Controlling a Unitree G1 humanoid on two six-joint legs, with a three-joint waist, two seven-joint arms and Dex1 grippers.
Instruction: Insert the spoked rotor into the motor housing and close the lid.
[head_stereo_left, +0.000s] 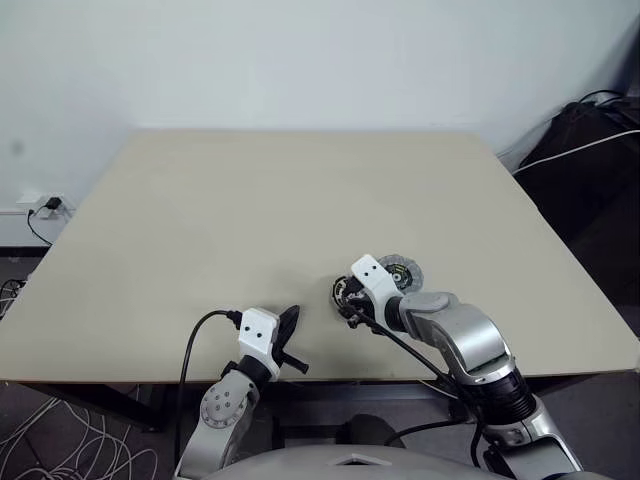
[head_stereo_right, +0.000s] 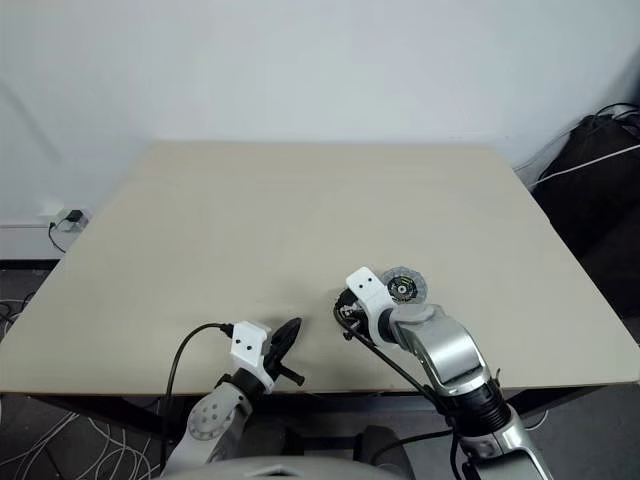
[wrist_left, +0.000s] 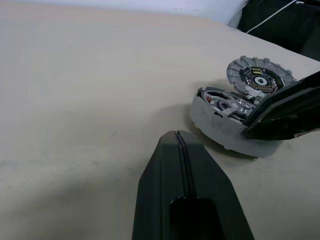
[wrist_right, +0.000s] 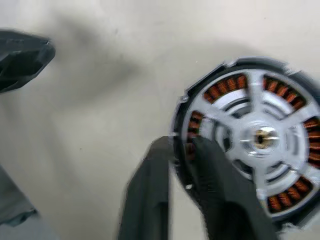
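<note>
The motor housing (wrist_right: 227, 85) lies on the table near the front edge, its copper windings showing around the rim. The spoked rotor (wrist_right: 262, 137), shiny silver with a brass-tipped hub, sits inside it. My right gripper (wrist_right: 176, 147) points down at the housing's near rim, fingers a little apart and astride that rim. The lid (head_stereo_left: 402, 271) lies flat just behind the housing to the right, dark patterned centre facing up. My left gripper (wrist_left: 176, 134) hovers low over the table to the left of the housing (wrist_left: 227, 132), shut and empty.
The beige table (head_stereo_left: 300, 200) stretches far back and to both sides. A dark bag with cables (head_stereo_left: 600, 130) sits on the floor beyond the back right corner. A wall socket (head_stereo_left: 40, 205) is off the left edge.
</note>
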